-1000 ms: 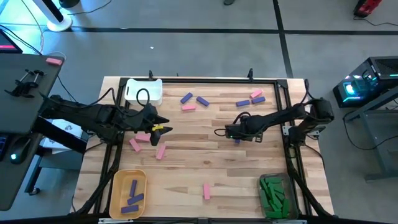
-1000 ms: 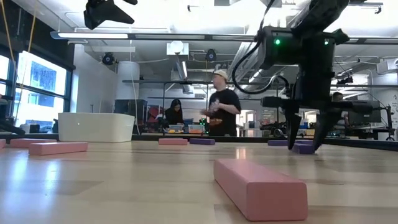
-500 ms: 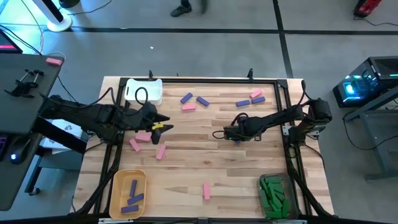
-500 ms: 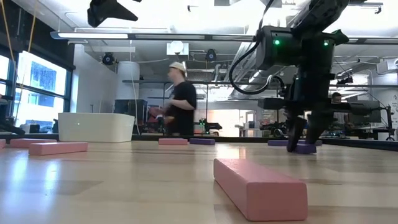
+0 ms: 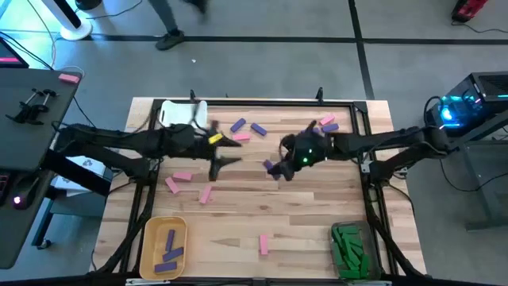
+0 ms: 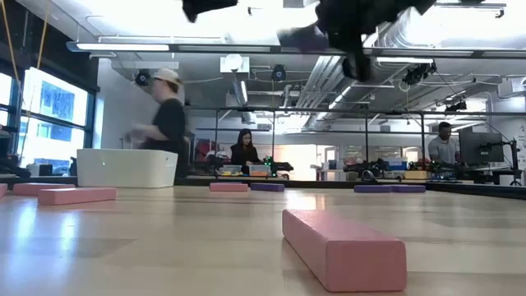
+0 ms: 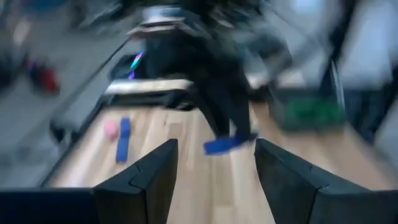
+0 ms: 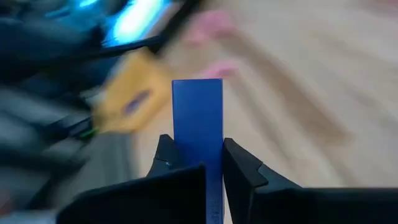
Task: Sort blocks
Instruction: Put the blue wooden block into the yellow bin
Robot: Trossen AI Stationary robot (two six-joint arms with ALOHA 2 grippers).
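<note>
My right pincer is clenched on a purple block, carried clear of the tabletop over its middle, the block's long axis running straight out ahead between my fingers. The yellow bin, where other purple blocks lie, sits at the near left corner, well apart and across the boards, so I judge a hand-over to my left pincer comes next. My right arm stretches in low from its side, while my left pincer hangs released just beside, nearer that bin.
</note>
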